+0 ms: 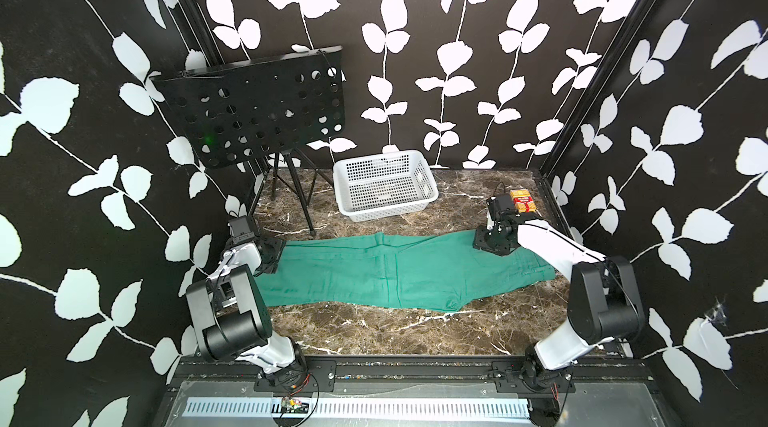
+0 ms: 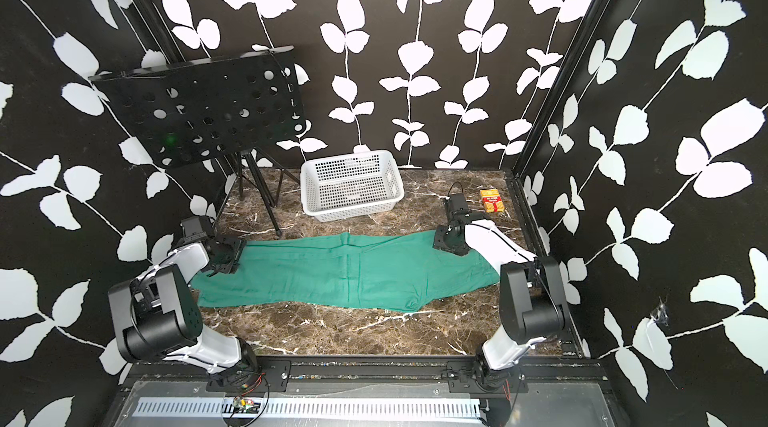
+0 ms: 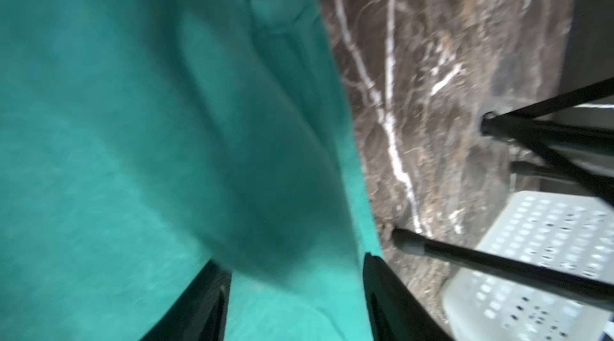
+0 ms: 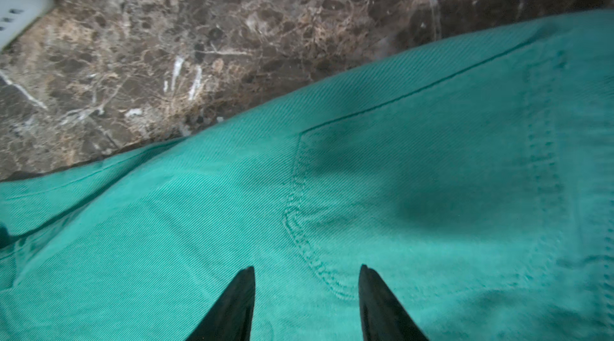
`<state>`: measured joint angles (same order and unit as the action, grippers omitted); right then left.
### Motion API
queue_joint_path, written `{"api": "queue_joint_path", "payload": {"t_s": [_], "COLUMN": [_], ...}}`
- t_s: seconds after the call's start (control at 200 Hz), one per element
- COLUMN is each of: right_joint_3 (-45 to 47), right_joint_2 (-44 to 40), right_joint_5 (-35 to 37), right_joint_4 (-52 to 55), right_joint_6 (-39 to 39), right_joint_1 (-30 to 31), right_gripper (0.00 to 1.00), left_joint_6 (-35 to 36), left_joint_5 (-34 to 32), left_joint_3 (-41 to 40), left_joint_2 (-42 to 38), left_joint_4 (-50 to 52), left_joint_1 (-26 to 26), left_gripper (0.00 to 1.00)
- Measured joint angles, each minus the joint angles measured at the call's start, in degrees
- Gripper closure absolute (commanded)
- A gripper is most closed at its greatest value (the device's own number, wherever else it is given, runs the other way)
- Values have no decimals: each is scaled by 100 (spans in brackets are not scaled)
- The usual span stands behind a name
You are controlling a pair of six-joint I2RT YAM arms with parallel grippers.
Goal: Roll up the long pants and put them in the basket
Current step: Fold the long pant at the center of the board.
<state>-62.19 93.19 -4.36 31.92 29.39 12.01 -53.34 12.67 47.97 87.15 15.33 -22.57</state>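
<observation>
Across the middle of the marble table [image 1: 399, 333], the long pants [image 1: 395, 275] lie flat and unrolled (just in front of the white basket [image 1: 388, 209]). At either end, the left gripper [image 3: 290, 259] and right gripper [image 4: 307, 267] each have 2 jaws spread apart over the cloth.

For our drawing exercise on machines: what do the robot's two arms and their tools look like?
The left arm and right arm have bulky black joint housings, smooth white link covers and thin black cables. The left tool and right tool each end in two black tapered fingers.
</observation>
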Motion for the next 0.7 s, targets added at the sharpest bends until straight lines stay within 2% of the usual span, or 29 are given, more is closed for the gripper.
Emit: {"api": "queue_joint_path", "payload": {"t_s": [0.42, 0.7], "right_joint_3": [0, 0], "right_joint_2": [190, 234], "right_joint_5": [-369, -509], "right_joint_4": [-240, -321], "right_joint_6": [-28, -33], "right_joint_1": [-522, -647], "right_gripper": [47, 47], "left_joint_6": [-437, -566], "left_joint_5": [48, 46], "left_joint_3": [57, 623], "left_joint_2": [413, 479], "left_joint_4": [-789, -942], "left_joint_1": [2, 85], "left_gripper": [35, 35]}}
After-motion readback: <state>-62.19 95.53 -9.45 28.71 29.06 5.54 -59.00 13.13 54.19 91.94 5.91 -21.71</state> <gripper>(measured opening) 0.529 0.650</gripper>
